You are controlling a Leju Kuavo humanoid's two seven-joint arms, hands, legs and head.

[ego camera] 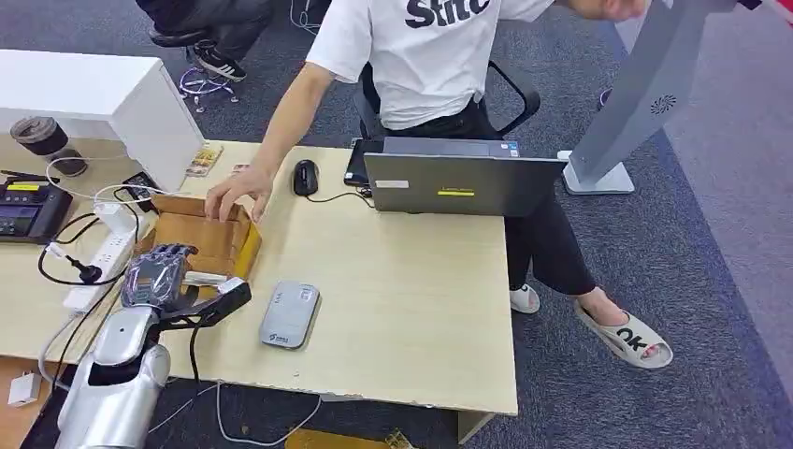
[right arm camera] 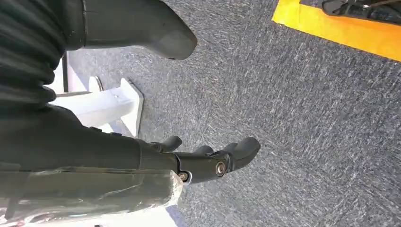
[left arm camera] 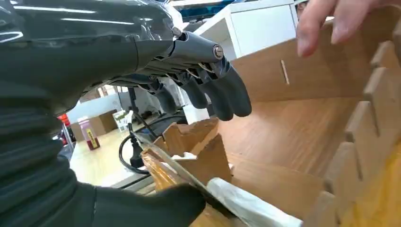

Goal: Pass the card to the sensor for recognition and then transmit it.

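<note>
The left hand point(ego camera: 161, 273) reaches into the cardboard box point(ego camera: 210, 236), its thumb seemingly pressing a card point(left arm camera: 246, 203) with fingers apart, so the reader point(ego camera: 290, 313) on the table and the handover are both left.

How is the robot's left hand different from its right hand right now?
The left hand reaches over the cardboard box on the table; the right hand hangs above grey carpet. A person's hand rests on the box near the left hand; none is near the right. The left hand's dark fingers are partly curled; the right hand's are open and nearly straight.
</note>
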